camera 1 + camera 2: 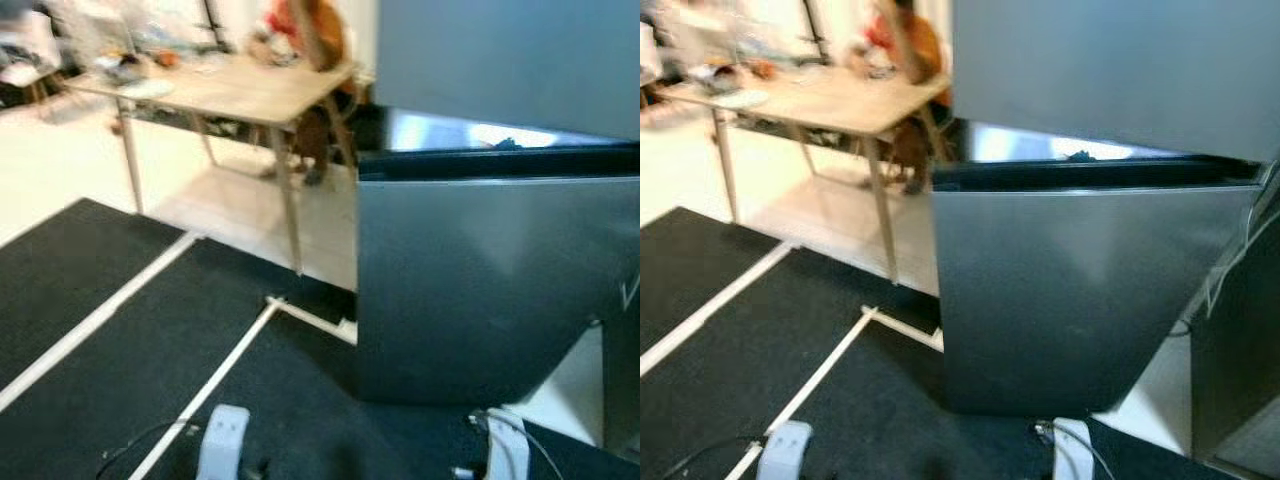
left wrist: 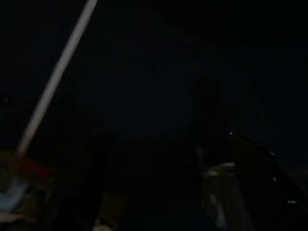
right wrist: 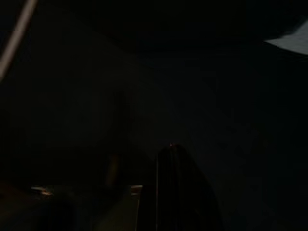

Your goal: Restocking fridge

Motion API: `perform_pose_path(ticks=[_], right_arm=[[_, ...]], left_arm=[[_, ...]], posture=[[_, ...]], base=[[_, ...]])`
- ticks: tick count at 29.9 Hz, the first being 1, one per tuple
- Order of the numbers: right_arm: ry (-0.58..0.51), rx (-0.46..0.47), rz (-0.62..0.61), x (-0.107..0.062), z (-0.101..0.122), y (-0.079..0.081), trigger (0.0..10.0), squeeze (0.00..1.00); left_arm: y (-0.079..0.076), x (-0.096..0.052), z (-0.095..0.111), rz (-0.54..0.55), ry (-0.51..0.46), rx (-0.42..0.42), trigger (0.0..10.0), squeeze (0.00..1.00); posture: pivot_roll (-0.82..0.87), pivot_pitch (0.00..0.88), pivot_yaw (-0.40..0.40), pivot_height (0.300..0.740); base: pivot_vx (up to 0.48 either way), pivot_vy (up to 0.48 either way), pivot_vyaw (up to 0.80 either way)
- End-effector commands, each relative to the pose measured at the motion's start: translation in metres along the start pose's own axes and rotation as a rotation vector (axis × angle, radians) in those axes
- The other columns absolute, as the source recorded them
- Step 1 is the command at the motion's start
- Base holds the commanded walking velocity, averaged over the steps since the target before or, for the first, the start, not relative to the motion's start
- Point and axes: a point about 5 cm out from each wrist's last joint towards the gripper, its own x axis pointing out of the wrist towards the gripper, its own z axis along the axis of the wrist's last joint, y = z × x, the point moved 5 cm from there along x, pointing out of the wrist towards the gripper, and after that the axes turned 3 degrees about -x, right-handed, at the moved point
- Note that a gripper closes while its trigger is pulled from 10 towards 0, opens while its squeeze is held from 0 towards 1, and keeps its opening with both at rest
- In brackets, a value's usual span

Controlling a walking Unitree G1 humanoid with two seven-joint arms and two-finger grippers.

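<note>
Standing on black floor mats [image 1: 120, 330] edged with white tape, the grey fridge [image 1: 470, 290] fills the right side, its lower door swung out from the body. A wooden table [image 1: 235, 90] stands well behind. Both arms hang low; the left gripper [image 2: 173, 183] has its fingers spread, while the right gripper [image 3: 168, 192] is too dark to tell.

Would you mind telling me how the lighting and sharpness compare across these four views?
Left and right eye views: bright but soft with blur, so the wooden table and its clutter smear; the grey fridge door carries a dull sheen, with glare in the gap above it. Left wrist view: very dark, a pale floor stripe just visible. Right wrist view: nearly black, one pale patch at a corner.
</note>
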Motion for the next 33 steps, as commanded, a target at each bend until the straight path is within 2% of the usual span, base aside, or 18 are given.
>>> perform_pose_path(ticks=[1, 8, 18, 33], right_arm=[[0.011, 0.019, -0.013, -0.001, -0.005, -0.002, 10.0, 0.0], [0.004, 0.019, -0.018, 0.0, -0.004, -0.002, 10.0, 0.0], [-0.012, 0.037, -0.02, 0.0, -0.002, 0.001, 10.0, 0.0], [-0.017, 0.081, -0.052, -0.001, -0.004, -0.005, 10.0, 0.0]], left_arm=[[-0.003, 0.003, 0.01, -0.012, -0.029, 0.015, 10.0, 0.0], [-0.004, 0.007, 0.023, -0.006, -0.054, 0.003, 10.0, 0.0], [-0.005, 0.007, 0.023, -0.013, -0.05, 0.003, 10.0, 0.0], [-0.001, 0.006, 0.022, -0.017, -0.042, -0.001, 10.0, 0.0]], posture=[[0.0, 0.073, 0.001, 0.74], [0.0, 0.072, 0.001, 0.74], [0.0, 0.069, 0.007, 0.74], [0.0, 0.068, 0.017, 0.74]], base=[[0.0, 0.0, 0.0], [0.334, 0.0, 0.0], [0.331, 0.0, 0.0], [0.324, 0.0, -0.05]])
